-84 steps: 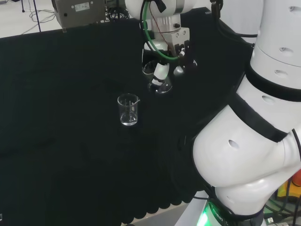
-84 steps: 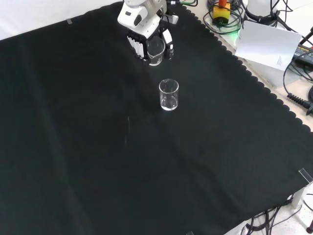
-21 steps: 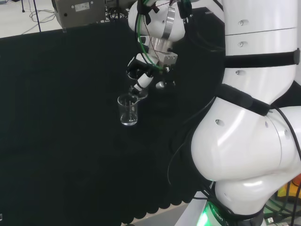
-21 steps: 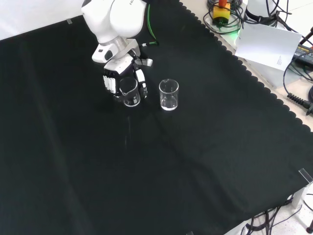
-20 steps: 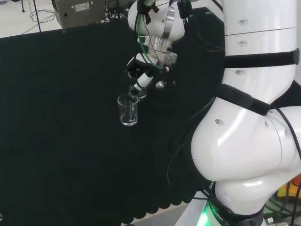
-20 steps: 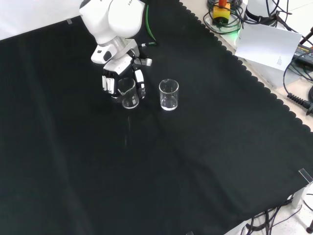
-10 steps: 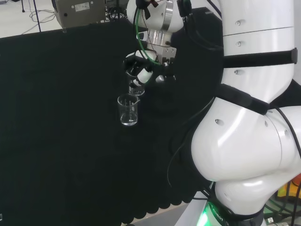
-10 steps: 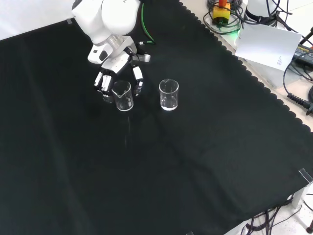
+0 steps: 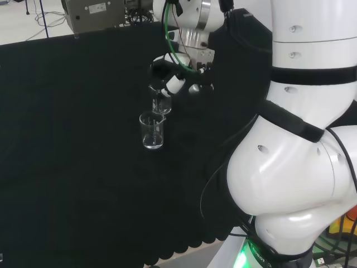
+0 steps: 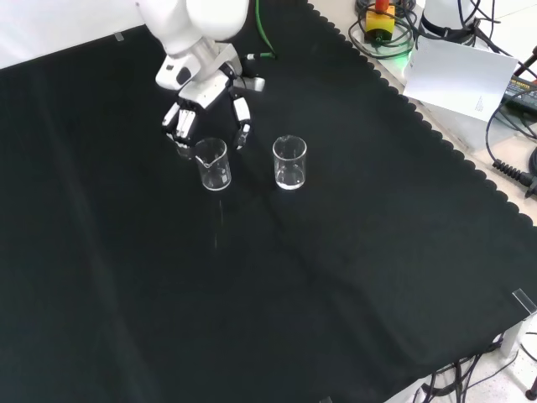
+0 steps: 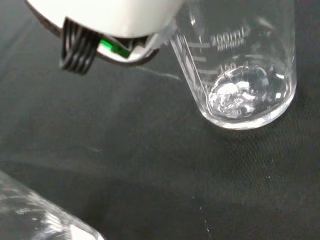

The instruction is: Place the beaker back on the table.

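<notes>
Two clear glass beakers stand upright on the black cloth. In the front view the smaller spouted beaker is to the left of the other beaker. My hand hovers just beyond the spouted one, open, with its fingers spread to either side of the rim and apart from the glass. In the head view the hand is above and behind the spouted beaker, with the second beaker nearer. The wrist view has a graduated beaker on the cloth and a blurred glass edge close by.
The scalloped edge of the cloth runs down the right of the front view, with cables and a white sheet beyond it. The arm's big white links stand at the right of the head view. A grey box sits at the bench's far edge.
The hand carried the spouted beaker to the left in the front view and set it on the cloth. Its fingers then spread, and the hand has risen off the glass.
</notes>
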